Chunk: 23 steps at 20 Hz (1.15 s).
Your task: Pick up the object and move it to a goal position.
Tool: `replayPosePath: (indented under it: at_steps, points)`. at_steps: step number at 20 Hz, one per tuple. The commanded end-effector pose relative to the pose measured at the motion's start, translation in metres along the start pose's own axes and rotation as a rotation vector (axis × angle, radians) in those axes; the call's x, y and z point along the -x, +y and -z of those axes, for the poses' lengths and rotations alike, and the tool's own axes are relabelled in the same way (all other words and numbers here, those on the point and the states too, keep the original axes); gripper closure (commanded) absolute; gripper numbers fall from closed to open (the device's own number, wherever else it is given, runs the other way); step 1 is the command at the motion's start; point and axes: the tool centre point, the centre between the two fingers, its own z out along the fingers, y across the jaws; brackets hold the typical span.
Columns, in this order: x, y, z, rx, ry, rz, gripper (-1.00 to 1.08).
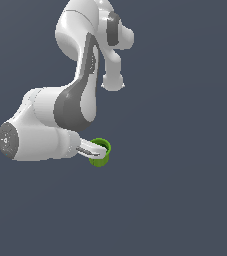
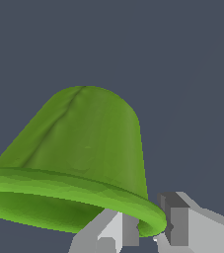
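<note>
The small bright green cup (image 1: 100, 160) shows in the exterior view, just right of the white arm's lower end. My gripper (image 1: 101, 151) reaches it from the exterior view's left, and its white fingers lie across the rim. In the wrist view the cup (image 2: 89, 143) looms large at the left and centre. My gripper (image 2: 150, 231) straddles the cup wall, with one finger (image 2: 111, 232) inside the rim and the other (image 2: 185, 225) outside. The jaws look closed on the wall. I see no goal marker.
The white arm (image 1: 75, 100) fills the upper left of the exterior view. Around it there is only a plain dark grey-blue background, with no visible table edge or other objects.
</note>
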Motion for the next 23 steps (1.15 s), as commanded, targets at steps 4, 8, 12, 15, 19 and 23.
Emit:
replayPosePath:
  at_steps: [4, 8, 12, 15, 19, 23]
  points:
    - [0.027, 0.014, 0.053, -0.039, 0.089, 0.012, 1.08]
    - [0.047, 0.024, 0.086, -0.065, 0.145, 0.020, 1.08]
    - [0.063, 0.033, 0.111, -0.086, 0.190, 0.026, 1.08]
    - [0.073, 0.038, 0.125, -0.097, 0.215, 0.029, 1.08]
    - [0.082, 0.043, 0.137, -0.107, 0.236, 0.033, 1.08]
    - [0.085, 0.044, 0.141, -0.111, 0.243, 0.034, 1.08]
